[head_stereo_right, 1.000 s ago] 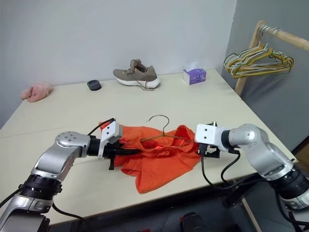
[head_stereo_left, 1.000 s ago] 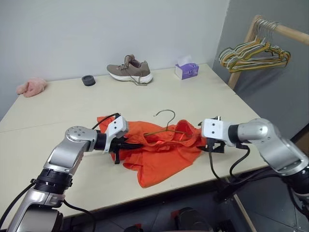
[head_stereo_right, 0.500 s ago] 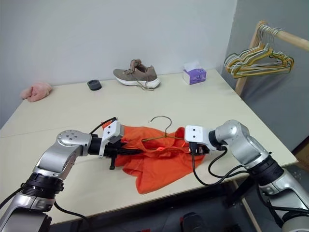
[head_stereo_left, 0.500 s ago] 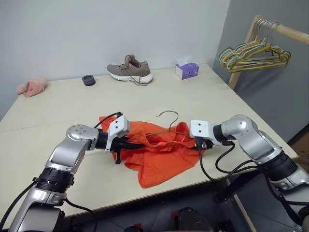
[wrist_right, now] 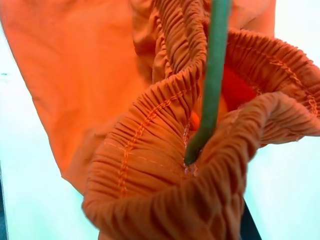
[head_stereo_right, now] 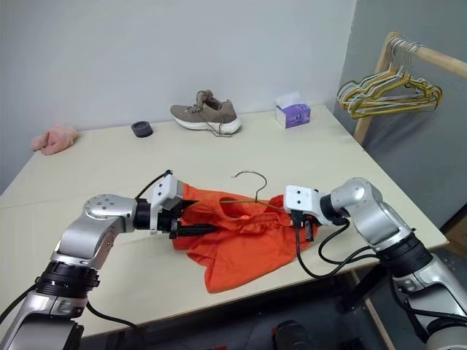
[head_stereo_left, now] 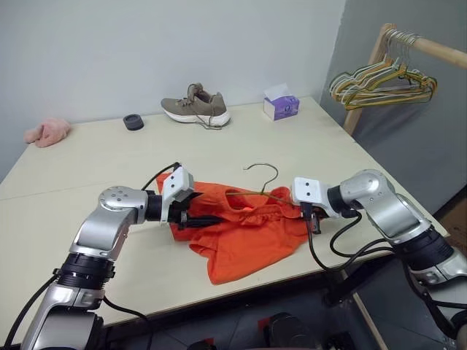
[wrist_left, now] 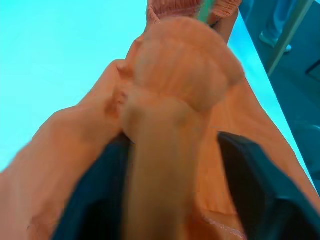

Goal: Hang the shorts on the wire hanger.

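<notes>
Near the front edge of the pale surface [head_stereo_left: 102, 157], the shorts [head_stereo_left: 244, 237] are spread in a loose, rumpled heap of bright orange fabric, with one leg trailing toward the edge. The wire hanger [head_stereo_left: 259, 186] is lodged in them: its hook stands clear above the cloth, while the thin green wire is seen in the right wrist view running down into the gathered waistband [wrist_right: 150, 135]. The fabric is judged to be light, soft and limp, so it will sag and slide wherever it is not supported; the elastic waistband, ruffled and thicker, is judged the firmest place to take hold, since a pinch of plain cloth is likely to slip off the smooth wire. The hanger is stiff but slender, and it can be tipped or dragged by any pull on the cloth. The right gripper [head_stereo_left: 312, 219] is clenched at the right end of the waistband, and bunched fabric appears to be pinched there beside the wire. The left gripper [head_stereo_left: 195, 219] lies at the left side of the shorts with its fingers [wrist_left: 255, 185] parted, a fold of orange cloth lying between them; whether that fold is being pressed cannot be told. Farther back on the surface, well apart from the work, a shoe [head_stereo_left: 195, 107], a tissue box [head_stereo_left: 282, 106], a small dark ring [head_stereo_left: 133, 121] and a pink cloth [head_stereo_left: 47, 131] are set, and a bunch of pastel hangers [head_stereo_left: 383, 82] is hung on a rail at the right.
</notes>
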### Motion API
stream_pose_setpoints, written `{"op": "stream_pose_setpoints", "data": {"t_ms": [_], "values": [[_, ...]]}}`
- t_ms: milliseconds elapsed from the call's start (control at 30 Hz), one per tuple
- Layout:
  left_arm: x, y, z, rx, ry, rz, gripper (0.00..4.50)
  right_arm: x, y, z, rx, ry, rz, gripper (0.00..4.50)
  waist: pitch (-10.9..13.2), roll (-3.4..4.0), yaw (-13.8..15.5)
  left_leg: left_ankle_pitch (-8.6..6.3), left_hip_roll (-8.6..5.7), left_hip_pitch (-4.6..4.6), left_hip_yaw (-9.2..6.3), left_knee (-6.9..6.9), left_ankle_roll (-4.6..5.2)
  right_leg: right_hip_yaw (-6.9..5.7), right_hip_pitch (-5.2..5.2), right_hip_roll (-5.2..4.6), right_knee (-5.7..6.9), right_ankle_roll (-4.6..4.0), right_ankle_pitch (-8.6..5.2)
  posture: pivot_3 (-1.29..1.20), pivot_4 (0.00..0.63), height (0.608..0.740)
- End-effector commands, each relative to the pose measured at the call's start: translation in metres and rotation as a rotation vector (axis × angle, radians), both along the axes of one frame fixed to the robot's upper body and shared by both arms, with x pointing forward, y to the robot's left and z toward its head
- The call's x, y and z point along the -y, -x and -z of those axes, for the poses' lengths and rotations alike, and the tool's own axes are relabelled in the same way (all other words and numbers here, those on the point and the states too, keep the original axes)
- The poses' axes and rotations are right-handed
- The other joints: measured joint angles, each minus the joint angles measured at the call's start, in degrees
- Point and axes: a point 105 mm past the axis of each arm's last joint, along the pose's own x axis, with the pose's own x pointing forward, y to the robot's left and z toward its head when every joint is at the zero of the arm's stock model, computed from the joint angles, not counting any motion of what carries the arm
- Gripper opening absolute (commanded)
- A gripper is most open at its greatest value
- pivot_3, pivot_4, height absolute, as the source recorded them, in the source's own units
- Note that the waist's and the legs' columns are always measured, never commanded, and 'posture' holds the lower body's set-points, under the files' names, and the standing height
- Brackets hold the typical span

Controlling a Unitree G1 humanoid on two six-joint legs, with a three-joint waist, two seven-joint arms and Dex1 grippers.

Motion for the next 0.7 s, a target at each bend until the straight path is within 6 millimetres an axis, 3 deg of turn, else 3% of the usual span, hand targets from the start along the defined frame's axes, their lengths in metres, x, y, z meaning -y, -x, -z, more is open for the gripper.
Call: {"op": "stream_pose_setpoints", "data": {"t_ms": [33, 200, 300, 400, 500, 600, 700], "values": [[-0.031, -0.013, -0.024, 0.130, 0.023, -0.145, 3.26, 0.012, -0.004, -0.014, 0.024, -0.049, 0.081, 0.00, 0.00, 0.00, -0.17, 0.00, 0.00, 0.00, 0.00, 0.01, 0.00, 0.00, 0.00, 0.00, 0.00, 0.00, 0.00, -0.29, 0.000, 0.740], [-0.066, -0.028, -0.041, 0.235, 0.075, -0.376, 3.26, 0.040, -0.007, -0.010, -0.014, -0.103, 0.281, 0.00, 0.00, 0.00, -0.42, 0.00, -0.01, -0.02, -0.02, 0.17, 0.00, 0.00, 0.03, -0.01, 0.08, 0.00, 0.00, -0.28, 0.000, 0.740], [-0.065, -0.029, -0.043, 0.239, 0.120, -0.418, 3.26, 0.062, -0.012, -0.009, 0.005, -0.138, 0.432, 0.00, -0.01, -0.01, -0.33, -0.01, -0.03, -0.08, -0.03, 0.39, 0.00, -0.01, 0.04, -0.03, 0.18, 0.02, 0.00, -0.28, 0.000, 0.740], [-0.033, -0.019, -0.044, 0.189, 0.218, -0.328, 3.26, 0.087, -0.012, -0.007, 0.039, -0.170, 0.598, 0.00, -0.02, -0.04, -0.14, -0.01, -0.08, -0.09, -0.01, 0.51, 0.00, 0.02, 0.07, -0.06, 0.21, 0.08, 0.03, -0.30, 0.000, 0.740], [0.011, 0.005, -0.051, 0.076, 0.337, -0.129, 3.26, 0.112, -0.003, -0.009, 0.051, -0.226, 0.758, 0.00, -0.03, -0.06, 0.50, -0.02, -0.09, -0.26, -0.03, 0.67, 0.00, 0.01, 0.03, -0.07, 0.21, 0.12, 0.05, -0.33, 0.000, 0.740], [0.039, 0.026, -0.055, 0.019, 0.364, 0.027, 3.26, 0.131, 0.008, -0.007, 0.051, -0.253, 0.888, 0.00, -0.05, -0.01, 0.24, -0.02, -0.10, -0.35, -0.02, 0.71, 0.00, 0.02, -0.05, -0.04, 0.24, 0.14, 0.07, -0.36, 0.000, 0.740], [0.060, 0.036, -0.060, -0.003, 0.385, 0.126, 4.09, 0.153, 0.017, -0.004, 0.070, -0.271, 1.053, 0.00, -0.07, 0.02, -0.62, -0.02, -0.08, -0.28, -0.01, 0.70, 0.00, 0.02, -0.01, 0.01, 0.25, 0.15, 0.06, -0.38, 0.000, 0.740]]}}
